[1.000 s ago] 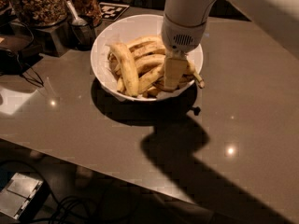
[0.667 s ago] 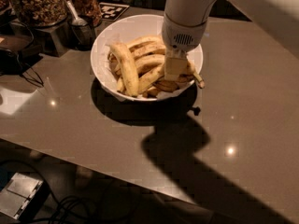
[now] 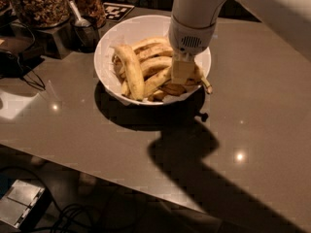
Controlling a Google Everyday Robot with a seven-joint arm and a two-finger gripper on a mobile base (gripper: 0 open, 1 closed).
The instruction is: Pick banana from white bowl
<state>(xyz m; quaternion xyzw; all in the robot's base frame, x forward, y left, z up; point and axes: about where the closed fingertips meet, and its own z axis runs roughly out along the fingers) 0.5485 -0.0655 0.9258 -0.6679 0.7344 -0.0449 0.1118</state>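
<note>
It looked like a break-room snack counter doubling as a robot test spot. A glossy tan countertop (image 3: 252, 106) carried a big glass jar of mixed nuts (image 3: 41, 4), a second snack jar (image 3: 90, 4) and a small metal cup with a scoop (image 3: 87, 30) beside a white bowl (image 3: 109, 47) of bananas (image 3: 133, 72). A black-and-white printed marker (image 3: 118, 9) lay on the counter, and loose cables (image 3: 73, 212) and a grey box (image 3: 19, 203) sat on the floor below. The gripper (image 3: 182, 72) hung down inside the bowl, at its right side.
</note>
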